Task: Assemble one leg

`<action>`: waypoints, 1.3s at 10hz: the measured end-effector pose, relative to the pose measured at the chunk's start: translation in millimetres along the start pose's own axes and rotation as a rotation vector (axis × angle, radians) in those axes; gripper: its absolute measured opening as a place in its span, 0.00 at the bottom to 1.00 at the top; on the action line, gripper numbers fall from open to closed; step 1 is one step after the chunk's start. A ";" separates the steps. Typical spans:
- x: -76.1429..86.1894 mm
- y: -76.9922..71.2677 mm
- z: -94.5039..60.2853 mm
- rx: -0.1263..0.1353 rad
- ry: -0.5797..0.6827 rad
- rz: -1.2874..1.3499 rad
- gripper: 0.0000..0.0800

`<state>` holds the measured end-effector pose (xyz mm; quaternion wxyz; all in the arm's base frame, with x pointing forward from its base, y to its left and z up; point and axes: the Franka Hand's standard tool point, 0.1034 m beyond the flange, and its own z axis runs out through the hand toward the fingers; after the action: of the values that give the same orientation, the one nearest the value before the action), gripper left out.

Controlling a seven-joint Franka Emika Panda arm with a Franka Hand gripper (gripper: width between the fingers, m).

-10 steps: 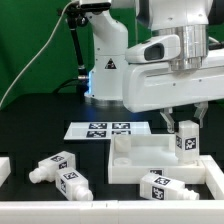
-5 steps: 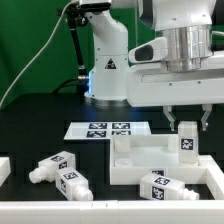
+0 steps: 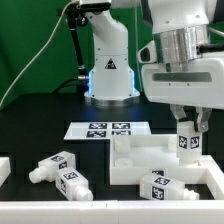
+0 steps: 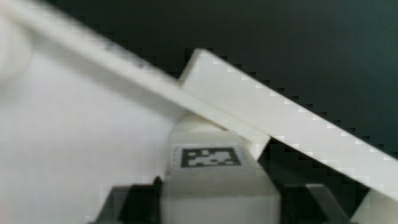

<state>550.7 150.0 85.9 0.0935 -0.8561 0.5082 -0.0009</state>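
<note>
The fingers [image 3: 178, 123] clamp an upright leg [image 3: 187, 141] at the white block's [image 3: 140, 160] corner on the dark surface [image 3: 40, 135]

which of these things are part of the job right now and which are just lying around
In the job:
- upright leg, standing between the fingers
- big white block that it stands at

Lying about:
- three spare legs on their sides
- marker board

Marker board [image 3: 108, 129] flat on black table [image 3: 40, 135]; large white block [image 3: 130, 170] just beside it
</note>
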 end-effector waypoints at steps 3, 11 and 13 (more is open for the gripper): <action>0.6 0.5 0.0 0.000 -0.004 -0.040 0.63; 10.8 0.4 1.1 -0.024 0.007 -0.862 0.81; 8.6 -0.4 1.3 -0.040 0.015 -1.008 0.81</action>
<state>555.3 142.9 83.9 0.0611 -0.9967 0.0320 -0.0425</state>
